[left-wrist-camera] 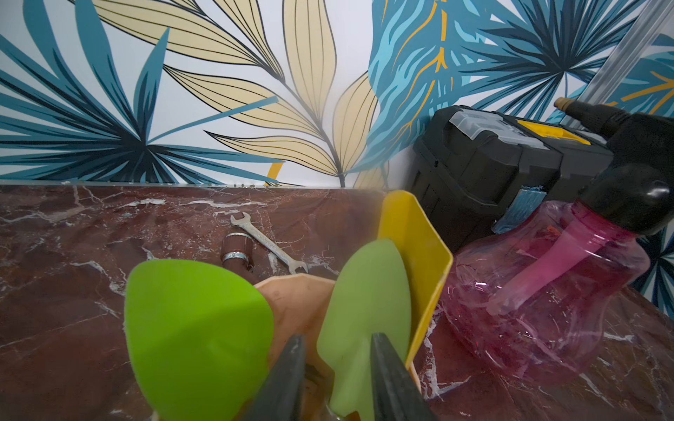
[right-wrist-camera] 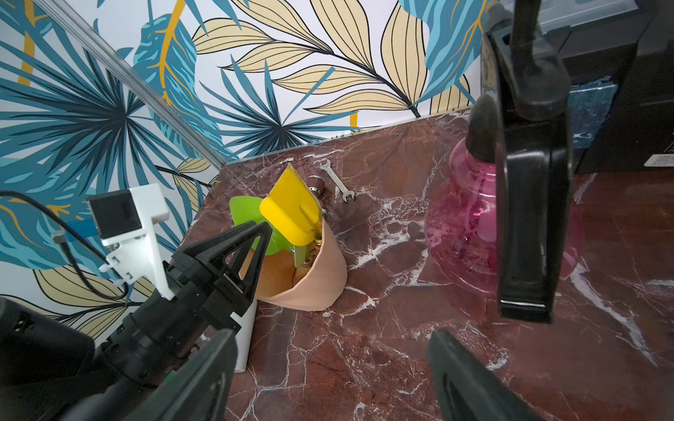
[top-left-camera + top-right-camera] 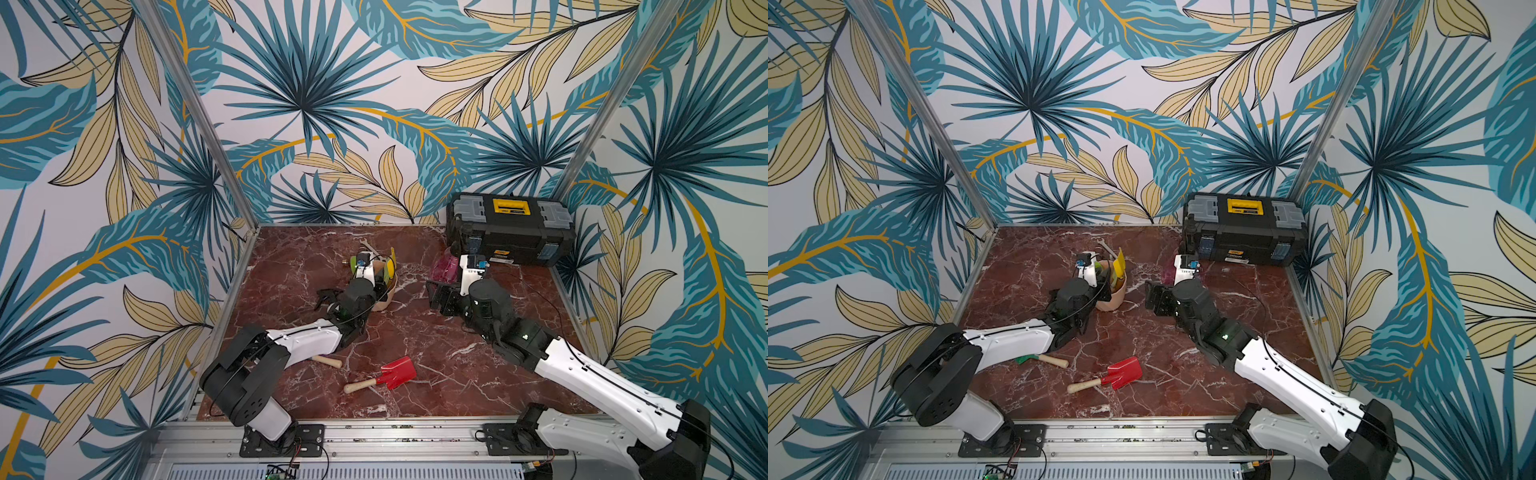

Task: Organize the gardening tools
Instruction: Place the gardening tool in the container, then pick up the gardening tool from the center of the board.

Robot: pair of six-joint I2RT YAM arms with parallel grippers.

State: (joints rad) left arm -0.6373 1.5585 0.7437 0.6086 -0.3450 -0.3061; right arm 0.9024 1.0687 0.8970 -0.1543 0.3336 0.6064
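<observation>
A peach pot [image 1: 291, 302] stands at the back middle of the marble floor and holds a yellow scoop [image 1: 412, 255] and two lime-green trowels [image 1: 197, 328] [image 1: 368, 302], blades up. My left gripper [image 1: 335, 339] sits over the pot, open; its fingers stand a little apart on either side of the narrower trowel's neck. A red square shovel [image 3: 397, 372] lies near the front. The dark green rake [image 3: 1027, 359] lies partly under my left arm. My right gripper [image 2: 332, 335] hangs open and empty over bare floor right of the pot.
A pink spray bottle [image 2: 474, 226] stands just beyond my right gripper. A black toolbox [image 3: 511, 232] fills the back right corner. A silver wrench [image 1: 268, 242] and a small fitting [image 1: 237, 248] lie behind the pot. Metal rails edge the floor.
</observation>
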